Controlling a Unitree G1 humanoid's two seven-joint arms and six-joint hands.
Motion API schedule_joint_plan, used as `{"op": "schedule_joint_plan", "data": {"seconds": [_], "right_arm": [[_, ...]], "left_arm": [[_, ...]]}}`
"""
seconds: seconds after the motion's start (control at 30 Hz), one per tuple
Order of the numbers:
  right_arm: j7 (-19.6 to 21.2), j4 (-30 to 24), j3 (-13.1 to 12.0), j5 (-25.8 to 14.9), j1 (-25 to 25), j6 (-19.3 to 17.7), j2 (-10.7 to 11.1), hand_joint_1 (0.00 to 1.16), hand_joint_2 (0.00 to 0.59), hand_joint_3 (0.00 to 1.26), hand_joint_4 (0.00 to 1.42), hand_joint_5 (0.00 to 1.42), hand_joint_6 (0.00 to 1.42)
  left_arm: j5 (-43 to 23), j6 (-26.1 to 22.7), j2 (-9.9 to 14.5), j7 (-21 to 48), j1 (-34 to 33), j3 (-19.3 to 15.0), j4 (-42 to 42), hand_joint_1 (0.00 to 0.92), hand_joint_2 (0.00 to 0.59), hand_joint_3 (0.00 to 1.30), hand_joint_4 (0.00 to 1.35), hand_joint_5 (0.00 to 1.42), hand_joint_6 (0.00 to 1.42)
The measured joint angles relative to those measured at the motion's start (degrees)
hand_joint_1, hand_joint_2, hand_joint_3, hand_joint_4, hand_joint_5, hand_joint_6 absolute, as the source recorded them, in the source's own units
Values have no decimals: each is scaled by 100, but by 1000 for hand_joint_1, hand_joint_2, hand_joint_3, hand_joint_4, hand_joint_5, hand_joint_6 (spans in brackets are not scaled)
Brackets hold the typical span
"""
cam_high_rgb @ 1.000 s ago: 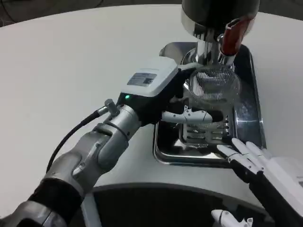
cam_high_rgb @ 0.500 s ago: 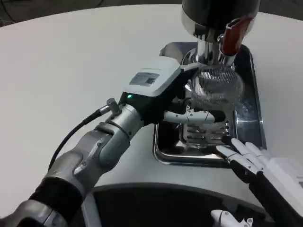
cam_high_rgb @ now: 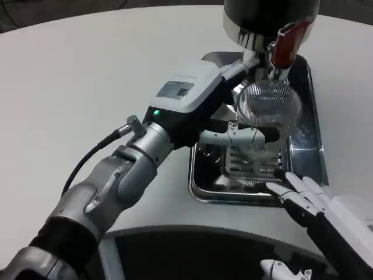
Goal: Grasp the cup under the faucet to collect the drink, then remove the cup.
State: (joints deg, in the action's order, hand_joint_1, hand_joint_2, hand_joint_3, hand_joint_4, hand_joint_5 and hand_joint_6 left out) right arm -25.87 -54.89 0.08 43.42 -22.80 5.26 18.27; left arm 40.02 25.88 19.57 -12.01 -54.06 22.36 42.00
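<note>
The left hand [cam_high_rgb: 224, 119] is letting go of the clear ribbed plastic cup [cam_high_rgb: 269, 108] under the red-handled faucet [cam_high_rgb: 284, 45], above the steel drip tray [cam_high_rgb: 304, 153]; filling seemingly pending, removal remains. The right hand [cam_high_rgb: 326, 207] rests with fingers apart, holding nothing

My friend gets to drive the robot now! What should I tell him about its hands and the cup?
Left hand: letting go of the clear ribbed cup, fingers opening.
Right hand: open, holds nothing, at the near edge of the metal drip tray.
Cup: over the tray, just below the faucet with the red handle.
Done: cup grasped and set under the faucet.
Left: collect the drink (no liquid seen in the cup), then take the cup away.
</note>
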Motion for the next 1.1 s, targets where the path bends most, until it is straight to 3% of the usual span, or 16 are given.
{"op": "schedule_joint_plan", "data": {"seconds": [0.37,0.7,0.83,0.93,1.1], "right_arm": [[0,33,-6,-10,33,6,1,334,414,156,0,0,0],[0,63,-40,-31,103,34,3,337,415,156,0,0,0],[0,77,-39,-41,160,67,3,338,416,156,0,0,0],[0,93,-29,-41,217,76,3,338,418,156,0,0,0],[0,119,13,-38,259,82,2,339,421,156,0,0,0]], "left_arm": [[-362,87,322,176,601,-269,-819,50,56,134,128,483,1022],[-1300,139,739,716,1645,-1195,-2539,0,46,235,266,487,960],[-1935,172,771,1036,1873,-1573,-3096,0,48,305,335,485,878],[-2511,190,811,1392,1913,-1837,-3518,0,50,356,397,474,739],[-3428,130,834,2080,1814,-2047,-3939,0,56,390,437,464,557]]}}
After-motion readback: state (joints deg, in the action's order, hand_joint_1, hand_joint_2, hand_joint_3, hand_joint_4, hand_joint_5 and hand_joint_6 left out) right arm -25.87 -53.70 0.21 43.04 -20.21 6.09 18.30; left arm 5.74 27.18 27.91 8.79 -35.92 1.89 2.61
